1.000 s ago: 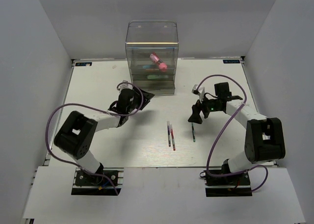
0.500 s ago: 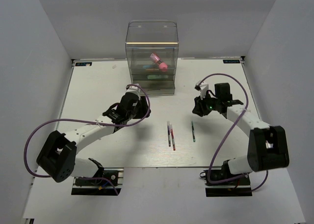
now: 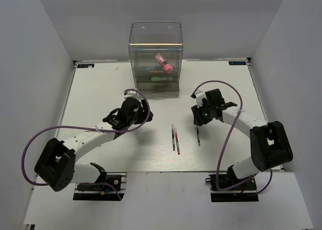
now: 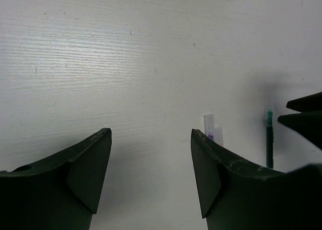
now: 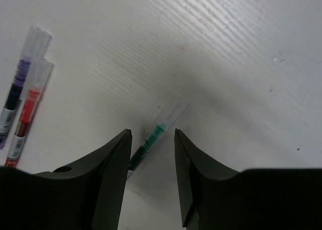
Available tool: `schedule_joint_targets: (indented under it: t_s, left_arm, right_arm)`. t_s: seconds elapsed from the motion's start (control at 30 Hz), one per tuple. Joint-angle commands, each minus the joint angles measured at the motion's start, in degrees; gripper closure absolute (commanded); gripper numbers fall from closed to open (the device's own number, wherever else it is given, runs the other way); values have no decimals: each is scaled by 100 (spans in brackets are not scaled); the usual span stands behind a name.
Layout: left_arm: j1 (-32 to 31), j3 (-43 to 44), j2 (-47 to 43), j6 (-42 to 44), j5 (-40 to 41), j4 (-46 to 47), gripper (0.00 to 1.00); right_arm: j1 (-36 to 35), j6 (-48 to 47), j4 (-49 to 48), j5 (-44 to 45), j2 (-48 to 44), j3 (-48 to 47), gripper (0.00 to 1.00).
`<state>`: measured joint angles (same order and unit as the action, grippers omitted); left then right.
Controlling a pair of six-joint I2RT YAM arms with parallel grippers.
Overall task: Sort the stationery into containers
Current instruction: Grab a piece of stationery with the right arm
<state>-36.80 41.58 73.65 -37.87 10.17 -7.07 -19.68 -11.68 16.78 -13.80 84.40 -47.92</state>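
Note:
The clear organiser (image 3: 155,49) stands at the back centre. A pink cylinder (image 3: 163,62) lies in its upper part; bluish and green items show lower in it. The thin green pen (image 3: 198,136) lies on the table, with the purple pen (image 3: 173,137) and red pen (image 3: 177,141) side by side to its left. My right gripper (image 3: 197,119) is open, low over the green pen's far end; the pen (image 5: 153,135) lies between the jaws (image 5: 151,133). My left gripper (image 3: 138,112) is open and empty (image 4: 151,134), left of the pens; the purple pen's cap (image 4: 211,125) shows by its right finger.
The white table (image 3: 100,89) is walled by grey panels at the left, right and back. In the right wrist view the purple pen (image 5: 19,84) and red pen (image 5: 29,106) lie at the left. The right gripper's dark fingertips (image 4: 306,114) show in the left wrist view beside the green pen (image 4: 269,139).
My left gripper has pulled back from the organiser towards the table's middle. My right gripper has moved down over the green pen's far end.

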Motion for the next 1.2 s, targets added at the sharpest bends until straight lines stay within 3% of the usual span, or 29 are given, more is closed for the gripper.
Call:
schedule_joint_targets:
  t_s: [0.0, 0.07, 0.27, 0.4, 0.53, 0.6, 0.7, 0.9, 1.0, 1.17]
  left_arm:
    - [-12, 96, -184, -352, 143, -14, 26]
    - [-12, 96, -123, -580, 143, 39, 19]
    - [-12, 43, -165, -888, 397, 22, 17]
    - [-12, -132, -386, -1082, 617, -31, 10]
    - [-12, -255, -465, -1539, 776, -93, 0]
    - [-12, -309, -465, -1880, 776, -93, 0]
    - [50, -361, -308, -2075, 670, -93, 0]
    - [102, -414, -193, -2269, 609, -110, 0]
    - [102, -274, -131, -2269, 609, -250, 0]
    - [102, -413, -218, -2383, 556, 3, 0]
  right_arm:
    - [-281, 455, 273, 790, 348, -182, 54]
    - [-369, 526, 309, 861, 498, -200, 54]
    - [-545, 711, 212, 1283, 780, -147, 54]
    - [-589, 738, 195, 1345, 876, -95, 63]
    - [-642, 711, 177, 1354, 1026, -25, 87]
    - [-633, 650, 133, 1528, 1070, -7, 97]
    - [-625, 238, -51, 1442, 938, 2, 100]
    - [-633, -1307, -850, 564, 367, -541, 100]
    - [-633, -2255, -1106, -288, 314, -955, 100]
    - [-677, -3190, -467, -2079, 946, -2536, 100]
